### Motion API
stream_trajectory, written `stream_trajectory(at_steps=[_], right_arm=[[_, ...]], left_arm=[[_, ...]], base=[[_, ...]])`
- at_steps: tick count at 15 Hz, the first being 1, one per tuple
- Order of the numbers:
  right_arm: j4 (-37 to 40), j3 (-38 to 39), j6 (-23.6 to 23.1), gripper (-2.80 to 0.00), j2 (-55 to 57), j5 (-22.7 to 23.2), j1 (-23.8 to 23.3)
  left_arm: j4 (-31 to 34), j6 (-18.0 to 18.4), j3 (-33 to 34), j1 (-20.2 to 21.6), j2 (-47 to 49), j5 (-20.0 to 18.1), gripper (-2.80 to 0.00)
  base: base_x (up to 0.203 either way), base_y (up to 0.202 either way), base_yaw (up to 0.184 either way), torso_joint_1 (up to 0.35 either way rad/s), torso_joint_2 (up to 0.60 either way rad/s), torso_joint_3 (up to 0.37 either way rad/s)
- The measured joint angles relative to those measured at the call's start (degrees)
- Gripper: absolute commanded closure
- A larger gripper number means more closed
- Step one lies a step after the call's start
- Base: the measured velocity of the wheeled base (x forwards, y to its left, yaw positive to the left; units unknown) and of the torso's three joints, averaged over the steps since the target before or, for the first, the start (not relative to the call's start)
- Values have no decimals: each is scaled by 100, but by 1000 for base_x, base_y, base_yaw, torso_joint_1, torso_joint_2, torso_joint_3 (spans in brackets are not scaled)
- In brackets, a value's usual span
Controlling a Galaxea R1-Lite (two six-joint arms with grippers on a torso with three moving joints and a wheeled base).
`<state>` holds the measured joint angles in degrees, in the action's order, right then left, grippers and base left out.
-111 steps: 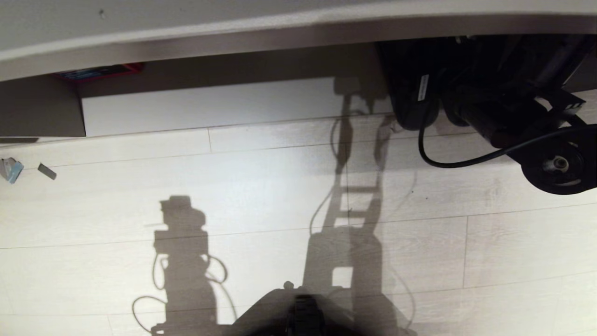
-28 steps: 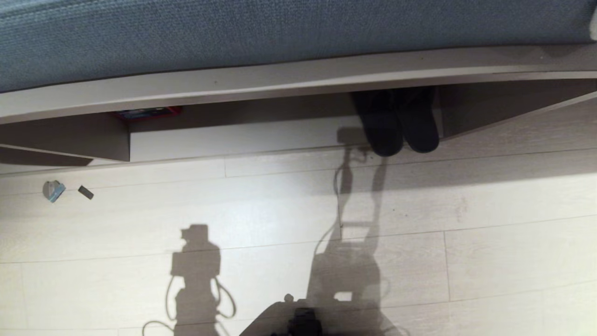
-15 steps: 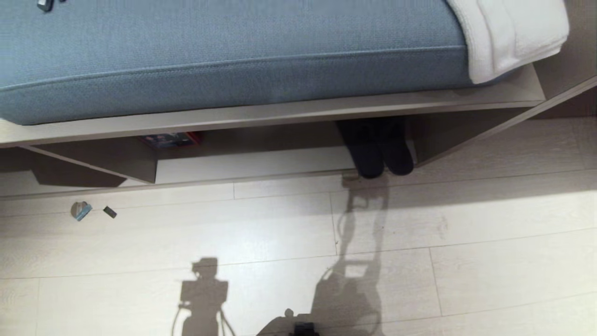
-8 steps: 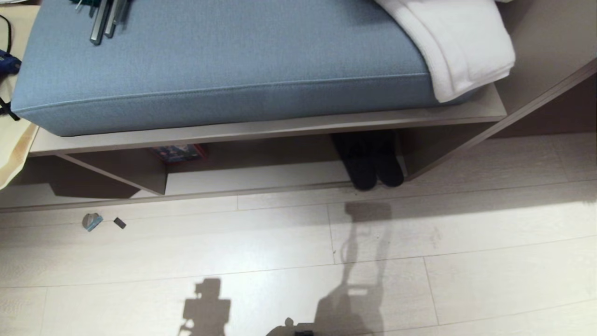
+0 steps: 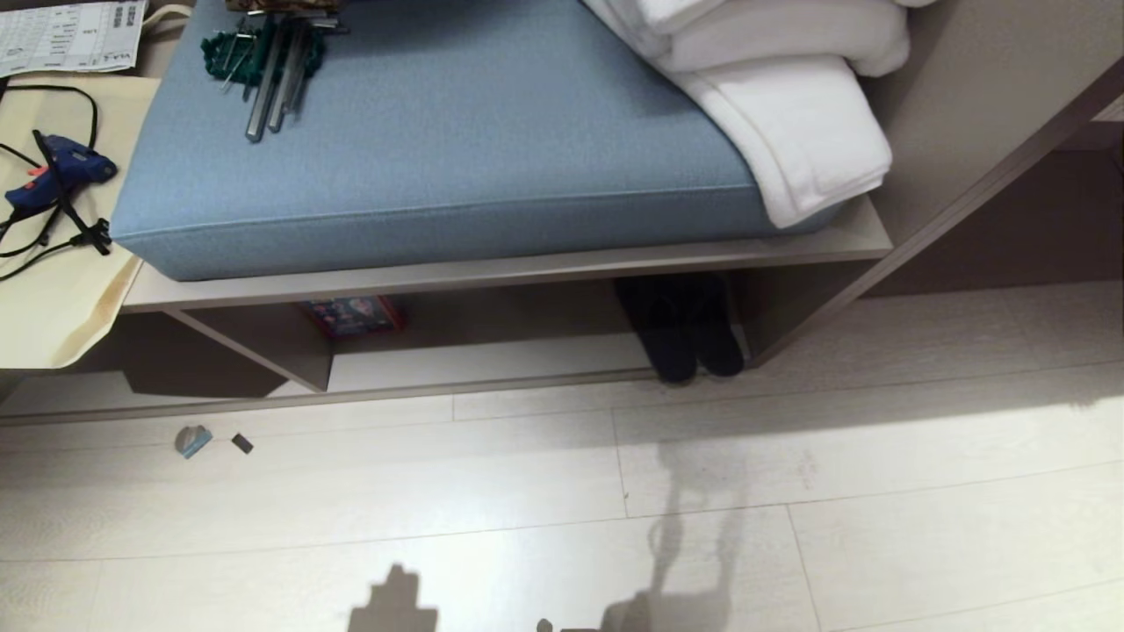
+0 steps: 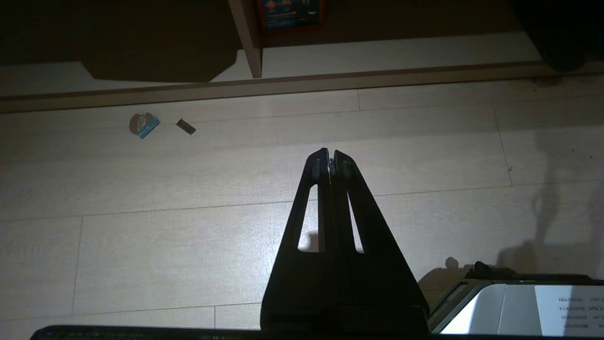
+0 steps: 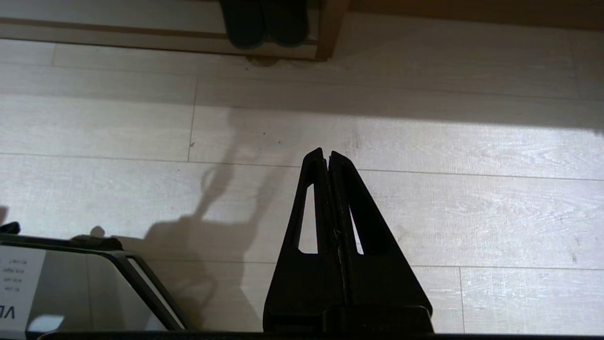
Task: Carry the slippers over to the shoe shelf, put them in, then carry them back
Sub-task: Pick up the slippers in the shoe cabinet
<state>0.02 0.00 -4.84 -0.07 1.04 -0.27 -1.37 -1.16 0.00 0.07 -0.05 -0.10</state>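
The dark grey slippers point(image 5: 685, 338) lie side by side in the right end of the shoe shelf point(image 5: 492, 358), a low open cubby under the bench, toes pointing out at the floor. They also show in the right wrist view, slippers point(image 7: 262, 23). My right gripper point(image 7: 327, 154) hangs over bare floor, well short of them, shut and empty. My left gripper point(image 6: 330, 154) is shut and empty too, over the floor further left, with the shelf divider point(image 6: 245, 38) ahead. Neither arm appears in the head view.
A blue cushion point(image 5: 439, 158) tops the bench, with white towels point(image 5: 790, 114) and metal tools point(image 5: 272, 61) on it and a blue glue gun point(image 5: 61, 167) beside it. A red box point(image 5: 351, 314) sits in the cubby. Two small scraps point(image 5: 206, 441) lie on the pale wood floor.
The whole head view has tilted upward and pulled back: the bench top, cushion, towels and tools have come into sight. The slippers stay in the cubby and the left arm keeps still, but the right arm has risen, moved away and shut its gripper.
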Motion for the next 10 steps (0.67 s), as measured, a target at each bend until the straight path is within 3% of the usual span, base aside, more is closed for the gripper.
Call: stream_trajectory(at_steps=[10], right_arm=[[-2, 0, -2, 0, 5, 0, 0]], left_arm=[[0, -3, 0, 0, 0, 5, 0]], base=[[0, 0, 0, 2, 2, 202]])
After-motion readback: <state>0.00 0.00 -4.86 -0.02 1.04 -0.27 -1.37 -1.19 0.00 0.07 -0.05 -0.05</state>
